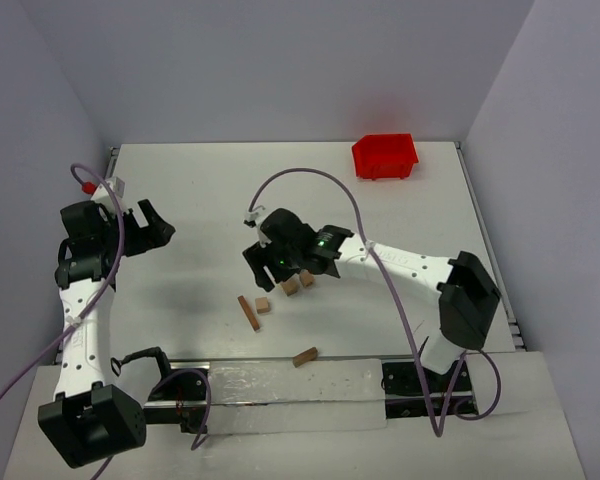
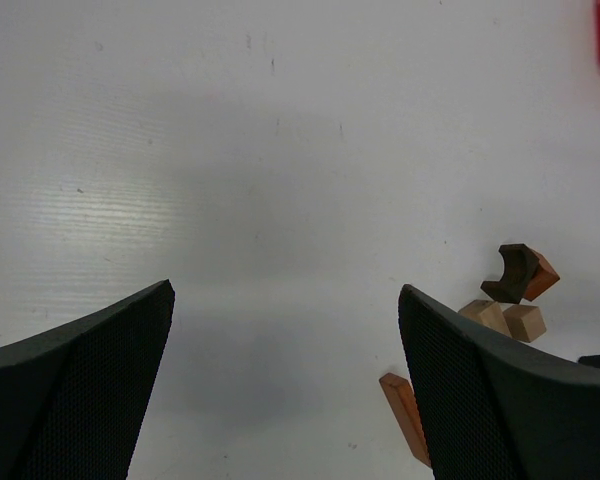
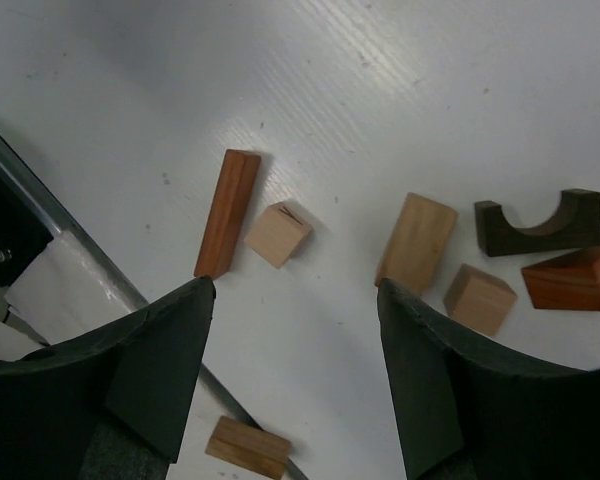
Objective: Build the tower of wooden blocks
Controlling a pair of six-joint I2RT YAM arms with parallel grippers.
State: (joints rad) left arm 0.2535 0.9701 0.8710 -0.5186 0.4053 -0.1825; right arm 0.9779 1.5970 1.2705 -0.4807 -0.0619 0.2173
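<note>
Wood blocks [image 1: 291, 286] scattered a little toward 6 o'clock of table centre in the overhead view, none stacked: no tower yet. Seen from above, taking the right gripper [image 3: 295, 290] as the dial's centre:
- long reddish-brown wooden bar [image 3: 228, 212] at 7 o'clock
- pale wooden cube [image 3: 277, 234] just beside it at 6
- tight cluster at 4: tan rectangular block [image 3: 416, 243], small tan cube [image 3: 479, 298], dark brown arch-notched block [image 3: 537, 222], reddish-brown angular block [image 3: 572, 275]
- lone tan block [image 1: 304, 356] farther out at 5, near the dark rail [image 1: 240, 364] on the table's near edge

Right fingers spread wide over bare table, gripping nothing. Left gripper [image 2: 285, 292] out at 9 o'clock, well apart from the blocks, fingers likewise fully parted and empty.

Judged light, rigid and dry-faced. No crushing risk, but easy to nudge, spin or flick across the smooth white table [image 1: 200, 190].
- Best pinched across two flat parallel faces, mid-length on the bar.
- Arch piece by its flat sides, never the curved notch.
- Probably wise to keep the broad tan block or the bar for the base.

Little finger room inside the cluster, with neighbours touching or nearly so and likely to be disturbed. Bar and cube close together too. Wide bare surface for building from 10 to 12 o'clock of the cluster. Red plastic bin [image 1: 384, 156] far off at 1 o'clock, no obstacle. Care needed beside the rail when reaching for the lone block.
</note>
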